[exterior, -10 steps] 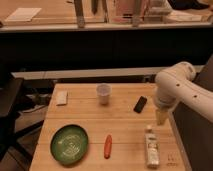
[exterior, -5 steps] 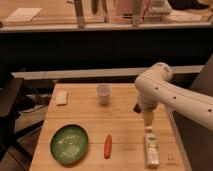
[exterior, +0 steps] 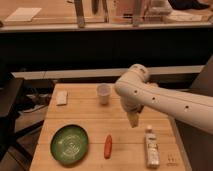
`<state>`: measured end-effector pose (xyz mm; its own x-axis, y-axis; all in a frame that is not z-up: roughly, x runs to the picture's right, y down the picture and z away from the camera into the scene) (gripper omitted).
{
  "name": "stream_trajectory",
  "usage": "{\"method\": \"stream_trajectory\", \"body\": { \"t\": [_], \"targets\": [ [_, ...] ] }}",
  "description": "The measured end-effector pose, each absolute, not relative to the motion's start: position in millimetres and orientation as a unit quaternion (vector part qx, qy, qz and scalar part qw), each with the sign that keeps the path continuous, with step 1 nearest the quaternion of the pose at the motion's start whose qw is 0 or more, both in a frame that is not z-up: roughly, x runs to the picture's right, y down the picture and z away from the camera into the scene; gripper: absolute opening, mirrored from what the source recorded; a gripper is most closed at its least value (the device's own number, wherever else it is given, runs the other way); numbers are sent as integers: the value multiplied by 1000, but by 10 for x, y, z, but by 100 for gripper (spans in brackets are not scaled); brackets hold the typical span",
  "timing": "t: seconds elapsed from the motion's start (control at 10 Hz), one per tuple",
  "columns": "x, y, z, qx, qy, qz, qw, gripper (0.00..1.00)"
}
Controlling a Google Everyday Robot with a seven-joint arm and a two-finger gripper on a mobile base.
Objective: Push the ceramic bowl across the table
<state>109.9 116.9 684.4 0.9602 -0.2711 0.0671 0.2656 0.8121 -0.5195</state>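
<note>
Claw: hangs pointing down over the middle of the surface, right of centre, at the end of the white arm that reaches in from the right. From my feed I cannot tell whether it is wide or narrow. I see nothing held in it. Whether its tip touches the wood, I cannot tell.

Ceramic bowl: green, glossy, pale markings inside. Sits upright in the front-left part of the surface, near the front edge. Well apart from the claw, to its left and nearer the camera. Nothing touches it.

Other items on the surface:
- Thin orange-red piece, lying lengthwise just right of the bowl, with a small gap between them.
- Pale bottle, on its side near the front-right, below and right of the claw.
- Small pale cup, upright toward the back, just left of the arm's bend.
- Flat pale block, back-left, apart from the cup.
</note>
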Motion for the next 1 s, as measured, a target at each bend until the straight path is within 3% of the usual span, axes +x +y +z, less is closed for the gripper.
{"method": "stream_trajectory", "body": {
  "t": [1.0],
  "targets": [
    [346,1515,7043,-276,-19,-226,934,80]
  ]
}}
